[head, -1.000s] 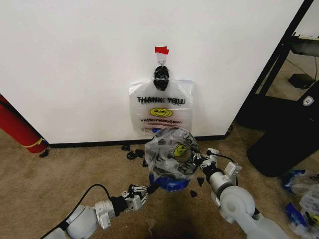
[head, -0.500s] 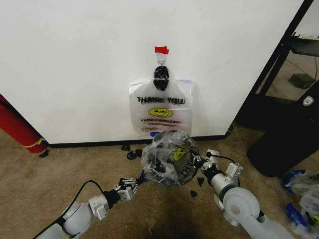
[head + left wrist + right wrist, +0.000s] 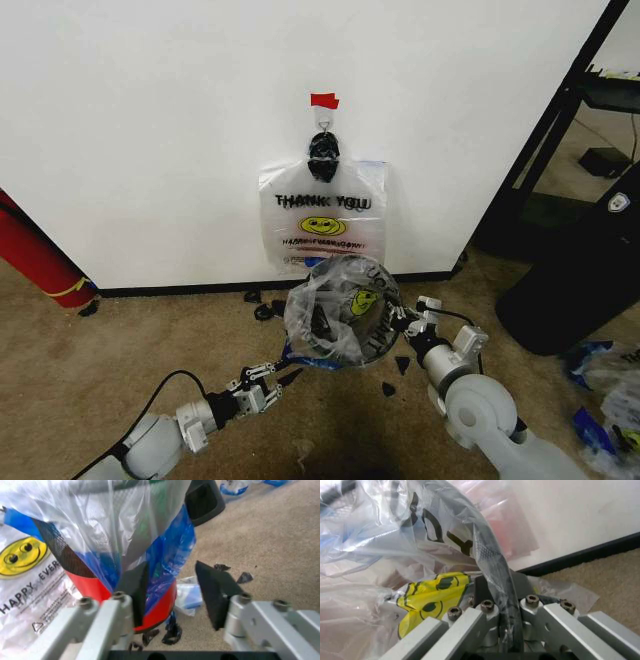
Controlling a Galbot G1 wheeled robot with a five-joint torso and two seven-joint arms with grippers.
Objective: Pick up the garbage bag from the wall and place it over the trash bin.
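Note:
The garbage bag point(image 3: 335, 305), thin clear plastic with a yellow smiley and blue patches, is draped over the small black trash bin point(image 3: 318, 325) in front of the wall point(image 3: 150, 120). My right gripper point(image 3: 403, 322) is at the bin's right side. In the right wrist view it point(image 3: 500, 592) is shut on the black rim point(image 3: 490, 551) with plastic over it. My left gripper point(image 3: 268, 378) is low at the bin's left. It point(image 3: 172, 592) is open, and the bag's blue edge point(image 3: 170, 555) and the bin's red base point(image 3: 155, 605) lie just beyond its fingers point(image 3: 212, 592).
A similar smiley bag point(image 3: 322, 225) with black knotted handles hangs from a hook point(image 3: 322, 118) under red tape point(image 3: 324, 100). A long red cylinder point(image 3: 35, 255) leans at the left. Black furniture point(image 3: 570, 290) stands at the right. Black scraps point(image 3: 265, 308) and loose bags point(image 3: 600, 400) lie on the carpet.
My left gripper has drawn back to the left, away from the bin's bottom. The bag's blue lower edge has shifted up and to the left. The right gripper keeps its hold.

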